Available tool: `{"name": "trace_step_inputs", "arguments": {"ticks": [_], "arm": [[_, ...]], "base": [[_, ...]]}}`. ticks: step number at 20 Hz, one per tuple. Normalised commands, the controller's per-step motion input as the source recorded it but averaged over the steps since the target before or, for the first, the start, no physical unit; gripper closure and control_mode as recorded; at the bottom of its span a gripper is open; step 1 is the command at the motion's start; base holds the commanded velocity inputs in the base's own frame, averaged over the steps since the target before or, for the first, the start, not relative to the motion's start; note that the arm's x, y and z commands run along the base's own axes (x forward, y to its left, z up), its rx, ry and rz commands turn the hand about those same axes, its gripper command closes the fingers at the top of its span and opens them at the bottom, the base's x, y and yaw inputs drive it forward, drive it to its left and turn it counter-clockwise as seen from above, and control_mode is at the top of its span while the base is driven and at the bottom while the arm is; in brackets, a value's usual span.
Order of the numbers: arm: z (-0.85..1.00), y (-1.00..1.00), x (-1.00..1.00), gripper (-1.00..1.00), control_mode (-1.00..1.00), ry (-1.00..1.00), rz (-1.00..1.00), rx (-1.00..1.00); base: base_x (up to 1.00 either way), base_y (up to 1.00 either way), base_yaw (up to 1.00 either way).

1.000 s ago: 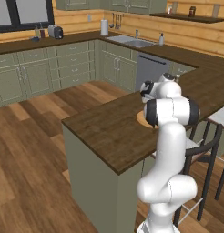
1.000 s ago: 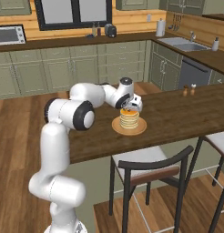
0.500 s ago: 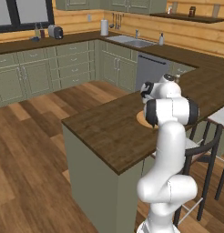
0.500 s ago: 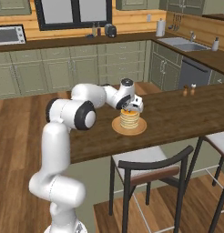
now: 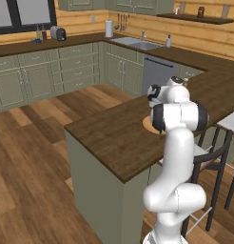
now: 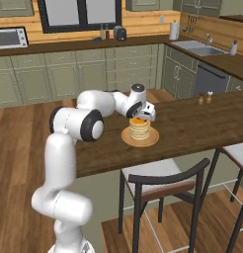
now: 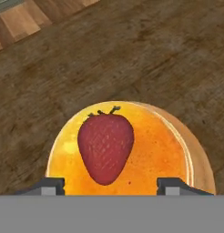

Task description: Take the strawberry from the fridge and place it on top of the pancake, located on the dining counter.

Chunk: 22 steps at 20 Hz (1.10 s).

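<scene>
Left base view: the arm blocks most of the work spot. A sliver of the tan plate (image 5: pixel 148 125) peeks out on the dark wood tabletop (image 5: pixel 109 133), just left of the arm's elbow. Gripper hidden behind the arm here.

Right base view: gripper (image 6: pixel 143 115) sits right over the pancake (image 6: pixel 140 128) stack, which rests on its plate near the middle of the tabletop. A chair (image 6: pixel 163 185) stands just in front, below the tabletop edge. Strawberry too small to pick out from this side.

Hand view: strawberry (image 7: pixel 105 146) lies flat on the top pancake, stem end pointing away, between the two fingertips (image 7: pixel 176 185). Fingertips stand wide apart with clear gaps either side of the berry, so the gripper is open and holding nothing.

Risk from here: berry rests on a glossy, slightly domed top and sits toward one side, so it could slide or roll off. A sideways retreat could let a fingertip clip it or nudge the stack; a straight lift looks safest.
</scene>
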Motion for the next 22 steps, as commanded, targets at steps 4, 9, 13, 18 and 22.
{"name": "trace_step_inputs", "arguments": {"ticks": [4,9,13,18,22], "arm": [[0.17,0.0,-0.4,-1.0,-1.0,0.0,0.01,0.0],[0.35,0.0,-0.59,-1.0,-1.0,-0.01,0.01,0.0],[0.47,0.03,-0.64,-1.0,-1.0,-0.02,0.0,0.0],[0.56,0.16,-0.6,-1.0,-1.0,0.0,0.01,0.0],[0.61,0.4,-0.67,-1.0,-1.0,0.0,0.04,0.0]], "base": [[0.0,0.0,0.0],[0.0,0.0,0.0],[0.0,0.0,0.0],[0.0,0.0,0.0],[0.0,0.0,0.0]]}}
